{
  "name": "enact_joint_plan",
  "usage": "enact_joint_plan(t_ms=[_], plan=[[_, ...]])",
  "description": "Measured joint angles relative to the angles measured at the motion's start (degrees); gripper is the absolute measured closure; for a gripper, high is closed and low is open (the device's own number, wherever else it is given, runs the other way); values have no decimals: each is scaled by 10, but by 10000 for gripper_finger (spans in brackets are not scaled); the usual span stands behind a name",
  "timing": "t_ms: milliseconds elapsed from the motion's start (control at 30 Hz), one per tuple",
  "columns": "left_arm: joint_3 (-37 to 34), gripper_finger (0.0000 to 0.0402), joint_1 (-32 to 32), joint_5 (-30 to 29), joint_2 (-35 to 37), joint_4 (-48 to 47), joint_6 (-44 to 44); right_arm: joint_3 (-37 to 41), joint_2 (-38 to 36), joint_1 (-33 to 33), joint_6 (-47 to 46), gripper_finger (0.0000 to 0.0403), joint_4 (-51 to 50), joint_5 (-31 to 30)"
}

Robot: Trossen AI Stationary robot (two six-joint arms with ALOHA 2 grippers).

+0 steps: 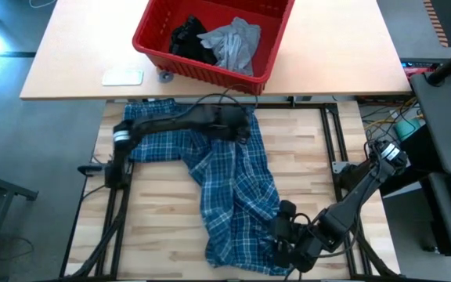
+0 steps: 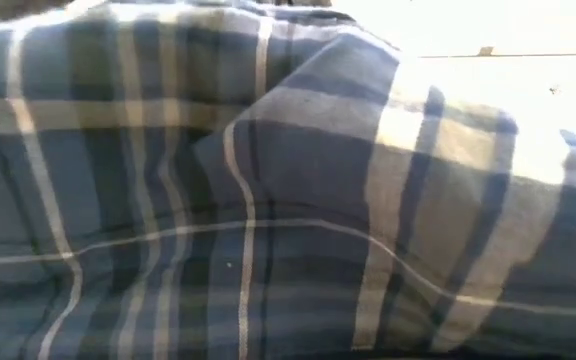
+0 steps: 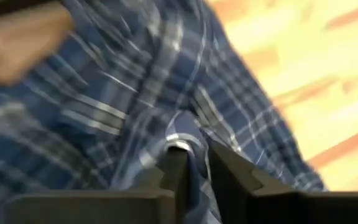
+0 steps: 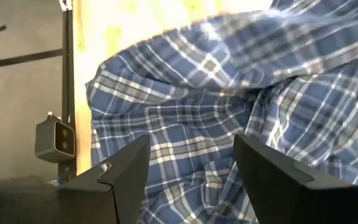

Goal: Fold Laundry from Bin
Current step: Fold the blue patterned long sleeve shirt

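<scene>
The blue-and-white plaid shirt [image 1: 237, 196] lies crumpled on the wooden table, stretching from the far left to the near edge. It fills the low view [image 2: 268, 200]. My left gripper [image 1: 245, 128] reaches over the shirt's far middle and is shut on the cloth [image 3: 194, 155]. My right gripper [image 1: 279, 233] hovers open over the shirt's near right part [image 4: 191, 155], with nothing between its fingers. The red bin [image 1: 266, 59] stands on the lighter table beyond, holding a grey T-shirt [image 1: 235, 43] and a black garment [image 1: 190, 39]. My left gripper pinches a raised fold of the plaid shirt [image 3: 180, 142] between its two fingers, which stand close together. The fingers slant down onto it from above. How many layers are in the fold I cannot tell. The rest of the shirt lies slack on the table.
A white flat object [image 1: 122, 76] and a small grey item [image 1: 165, 75] lie on the far table beside the bin. Bare wood shows on the table's right [image 1: 304, 157] and near left [image 1: 163, 227]. Black frame rails [image 1: 337, 149] run along the table's sides.
</scene>
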State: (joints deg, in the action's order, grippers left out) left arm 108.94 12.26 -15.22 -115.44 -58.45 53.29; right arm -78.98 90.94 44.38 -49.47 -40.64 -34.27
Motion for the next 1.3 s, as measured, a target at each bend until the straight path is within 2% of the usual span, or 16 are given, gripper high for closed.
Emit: enact_joint_plan(t_ms=[133,200,267,367,433,567,667,767,900,1000,1100,1300], plan=[[0,293,23,93,-50,3,-50,2,0,-5,-18,177,-2,0],[0,255,27,119,-59,-18,-85,2,-1,-14,-18,177,-2,1],[7,217,24,117,-56,-77,-121,2,0,-29,-20,177,-4,12],[24,166,-7,71,-20,-194,-157,1,0,-50,-3,177,-7,39],[23,139,-46,62,17,-259,-159,1,0,-60,13,177,-11,43],[-40,106,-138,118,103,-269,-88,1,-1,-72,55,177,-11,42],[-139,101,-202,126,167,-196,15,1,-1,-73,67,177,-10,42],[-270,103,-244,140,222,-74,138,1,-1,-72,77,177,-9,43],[-448,110,-275,127,266,127,295,1,-1,-61,82,177,-9,45],[-544,111,-287,120,277,256,379,1,-1,-50,78,177,-10,49],[-610,110,-290,107,274,359,425,1,-1,-42,64,177,-10,60],[-677,118,-285,5,274,530,419,0,-1,-36,31,177,-10,61]])
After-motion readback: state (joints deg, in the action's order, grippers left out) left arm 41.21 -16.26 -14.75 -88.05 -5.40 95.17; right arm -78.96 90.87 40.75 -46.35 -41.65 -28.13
